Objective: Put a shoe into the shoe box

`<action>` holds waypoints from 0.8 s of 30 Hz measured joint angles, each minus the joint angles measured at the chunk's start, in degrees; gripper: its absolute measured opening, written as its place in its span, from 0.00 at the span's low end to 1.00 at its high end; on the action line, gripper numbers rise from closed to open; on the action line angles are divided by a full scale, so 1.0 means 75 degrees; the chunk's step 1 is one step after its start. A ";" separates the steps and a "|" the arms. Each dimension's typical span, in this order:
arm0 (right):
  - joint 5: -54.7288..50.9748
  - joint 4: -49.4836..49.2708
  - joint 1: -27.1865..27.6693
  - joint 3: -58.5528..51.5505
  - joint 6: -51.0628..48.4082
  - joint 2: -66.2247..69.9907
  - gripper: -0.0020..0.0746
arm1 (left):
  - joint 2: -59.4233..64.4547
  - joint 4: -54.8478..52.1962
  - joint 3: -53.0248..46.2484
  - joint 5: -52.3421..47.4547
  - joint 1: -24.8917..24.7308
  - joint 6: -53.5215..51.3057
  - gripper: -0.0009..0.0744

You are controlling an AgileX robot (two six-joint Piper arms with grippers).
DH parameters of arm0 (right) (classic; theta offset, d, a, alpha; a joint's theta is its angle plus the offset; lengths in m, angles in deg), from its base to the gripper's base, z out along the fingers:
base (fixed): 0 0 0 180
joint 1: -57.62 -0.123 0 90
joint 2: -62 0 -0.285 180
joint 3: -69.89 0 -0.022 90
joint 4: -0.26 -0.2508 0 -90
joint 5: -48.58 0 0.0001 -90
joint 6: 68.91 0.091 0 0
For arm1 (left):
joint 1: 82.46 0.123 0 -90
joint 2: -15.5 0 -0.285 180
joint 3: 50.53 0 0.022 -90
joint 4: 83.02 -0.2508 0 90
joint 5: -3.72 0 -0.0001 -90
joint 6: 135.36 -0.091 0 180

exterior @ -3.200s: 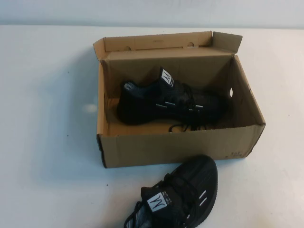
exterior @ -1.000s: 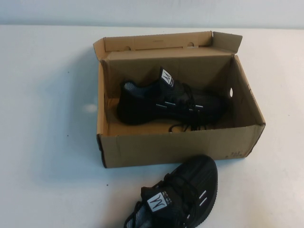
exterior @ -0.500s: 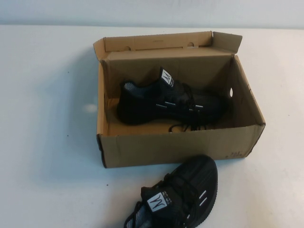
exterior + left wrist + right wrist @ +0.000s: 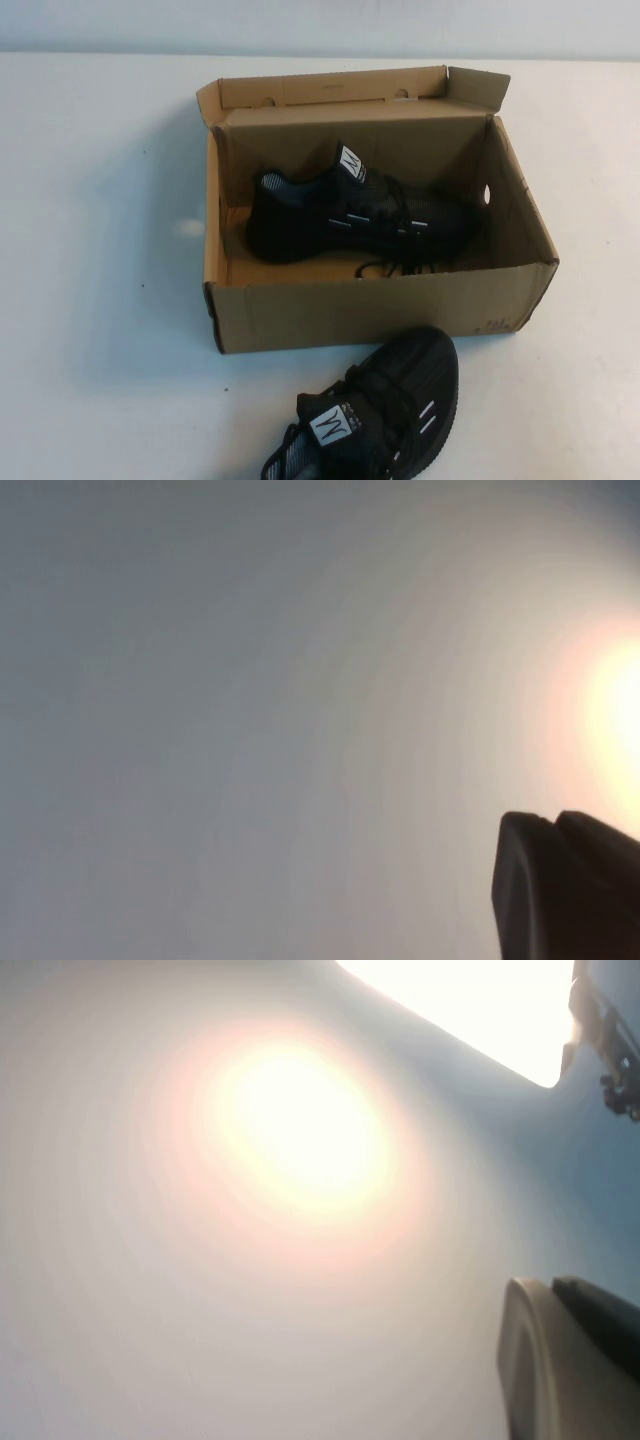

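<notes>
A black knit shoe point(image 4: 350, 212) with a white tongue label lies on its side inside the open brown cardboard shoe box point(image 4: 370, 310), toe toward the right end wall with the small hole. An identical second shoe point(image 4: 385, 410) lies on the table in front of the box, partly cut off at the near edge. Neither arm shows in the high view. My left gripper point(image 4: 553, 825) is shut and tilted upward in the left wrist view. My right gripper point(image 4: 548, 1288) is also shut and tilted upward, holding nothing.
The box's flap lid point(image 4: 335, 88) stands up at the back. The white table point(image 4: 100, 300) stretches to either side of the box. A bright glare spot point(image 4: 300, 1130) shows in the right wrist view.
</notes>
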 joint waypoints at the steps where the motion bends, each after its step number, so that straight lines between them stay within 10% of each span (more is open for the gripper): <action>1: 0.0180 -0.0035 0.0000 0.0105 0.0259 0.0000 0.01 | 0.0000 0.0000 0.0018 0.0200 0.0000 0.0041 0.01; 14: -0.2605 0.0434 0.0000 0.4141 0.2658 0.0216 0.01 | -0.0017 -0.0087 0.3580 -0.1936 0.0000 0.0036 0.01; 24: -0.8116 0.1830 0.0000 0.6663 0.1705 0.2582 0.01 | 0.1160 -0.0073 0.5803 -0.6334 0.0000 -0.0046 0.01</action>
